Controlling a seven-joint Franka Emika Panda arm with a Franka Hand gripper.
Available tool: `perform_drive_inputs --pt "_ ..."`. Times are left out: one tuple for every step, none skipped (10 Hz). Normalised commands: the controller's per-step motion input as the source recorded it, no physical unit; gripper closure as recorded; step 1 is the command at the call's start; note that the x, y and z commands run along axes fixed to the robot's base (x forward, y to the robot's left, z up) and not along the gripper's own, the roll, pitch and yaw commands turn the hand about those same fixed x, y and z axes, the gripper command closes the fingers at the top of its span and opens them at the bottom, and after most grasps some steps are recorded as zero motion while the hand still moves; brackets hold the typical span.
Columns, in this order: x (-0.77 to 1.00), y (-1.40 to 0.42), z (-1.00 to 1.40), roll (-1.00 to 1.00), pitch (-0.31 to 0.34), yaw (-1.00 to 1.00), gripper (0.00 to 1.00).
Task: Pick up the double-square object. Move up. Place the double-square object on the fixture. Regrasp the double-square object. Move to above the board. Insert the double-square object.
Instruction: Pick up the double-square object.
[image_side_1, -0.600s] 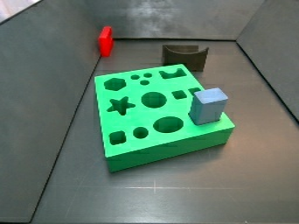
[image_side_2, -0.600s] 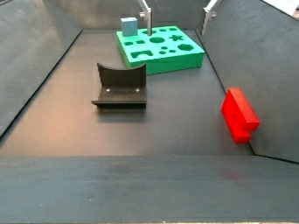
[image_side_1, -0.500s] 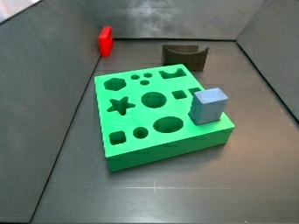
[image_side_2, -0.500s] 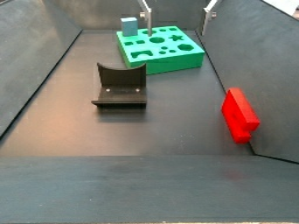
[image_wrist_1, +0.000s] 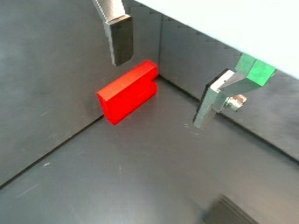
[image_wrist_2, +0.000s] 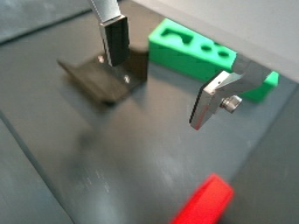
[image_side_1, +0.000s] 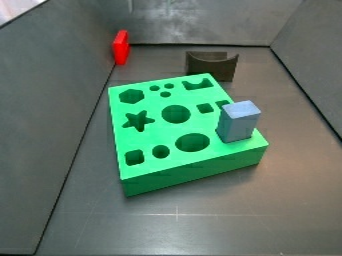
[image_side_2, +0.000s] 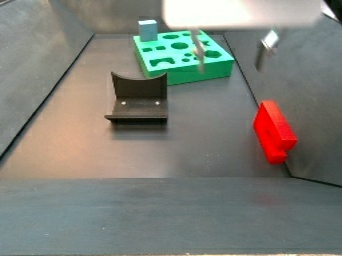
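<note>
Gripper (image_wrist_1: 163, 77): we see its fingers spread wide, nothing between them, hanging above the floor.
Double-square object (image_wrist_1: 128, 91): lies against the wall, at our gripper's 7 o'clock in a wrist view.
Fixture (image_side_2: 136, 97): stands mid-floor.
Board (image_side_1: 181, 129): carries a grey-blue cube (image_side_1: 239, 120).

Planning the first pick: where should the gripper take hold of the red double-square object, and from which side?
Grip the double-square object across its thin width, on its two broad flat faces, coming from above. It stands on edge against the wall, so probably only the top edge is freely reachable. The gripper hangs open and empty higher up and off to one side of it.
</note>
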Motion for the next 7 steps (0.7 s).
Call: perform_drive_inputs --pt "-1.00 0.12 -0.77 0.18 -0.106 0.00 0.00" --pt "-1.00 0.08 -0.76 0.20 -0.090 0.00 0.00" --pt "-0.92 0.10 -0.74 0.21 -0.067 0.00 0.00" --pt "-0.93 0.01 -0.71 0.23 -0.104 0.00 0.00" --pt "-0.89 0.00 -0.66 0.26 -0.089 0.00 0.00" --pt "-0.89 0.00 -0.66 0.26 -0.084 0.00 0.00" --pt "-0.59 0.00 -0.83 0.22 -0.101 0.00 0.00"
